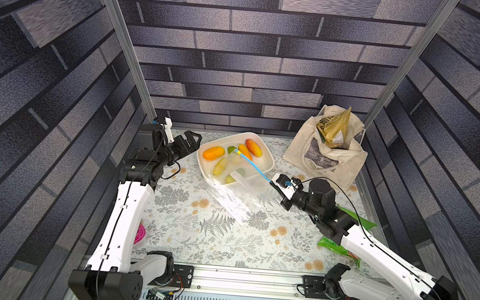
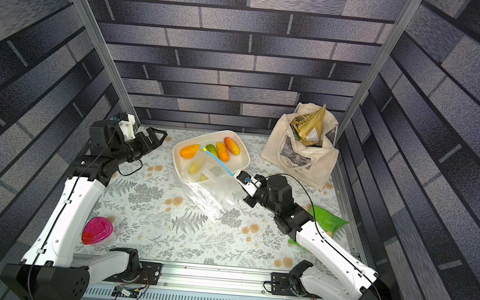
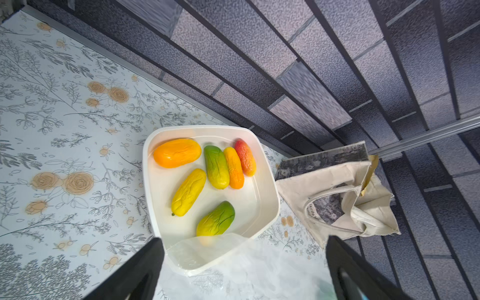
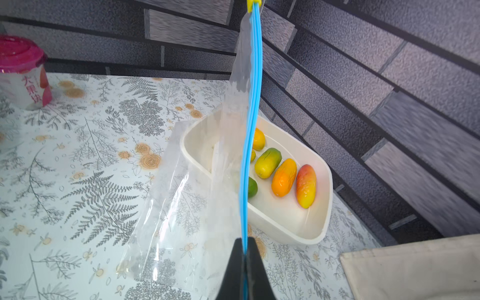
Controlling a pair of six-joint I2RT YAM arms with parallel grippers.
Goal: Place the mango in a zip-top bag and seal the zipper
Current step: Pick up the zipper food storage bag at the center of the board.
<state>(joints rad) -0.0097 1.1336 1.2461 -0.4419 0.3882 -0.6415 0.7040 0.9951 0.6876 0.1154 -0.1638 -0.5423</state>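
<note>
Blue zipper stretches diagonally from right tool over white tray.

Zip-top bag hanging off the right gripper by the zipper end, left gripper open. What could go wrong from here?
1. The right gripper pinches only one end of the zipper, and its two blue tracks run close together, so the mouth may not admit a mango.
2. The zip-top bag drapes over the tray rim and part of a green mango; the open left gripper could snag film reaching in.
</note>
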